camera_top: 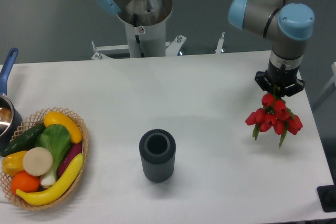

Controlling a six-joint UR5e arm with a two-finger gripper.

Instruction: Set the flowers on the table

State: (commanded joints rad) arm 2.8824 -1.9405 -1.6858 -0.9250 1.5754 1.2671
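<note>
The flowers (274,117), a small bunch of red blooms with green leaves, hang blooms-down from my gripper (279,91) over the right side of the white table (210,93). The gripper points straight down and is shut on the stems, which are hidden inside it. I cannot tell whether the blooms touch the tabletop; they look to be just above it. The fingertips themselves are hidden by the gripper body and the blooms.
A dark ribbed cup (157,155) stands upright near the table's front middle. A wicker basket of toy vegetables (43,158) sits at the front left, with a blue-handled pot (6,108) behind it at the left edge. The arm's base (140,19) stands behind the table.
</note>
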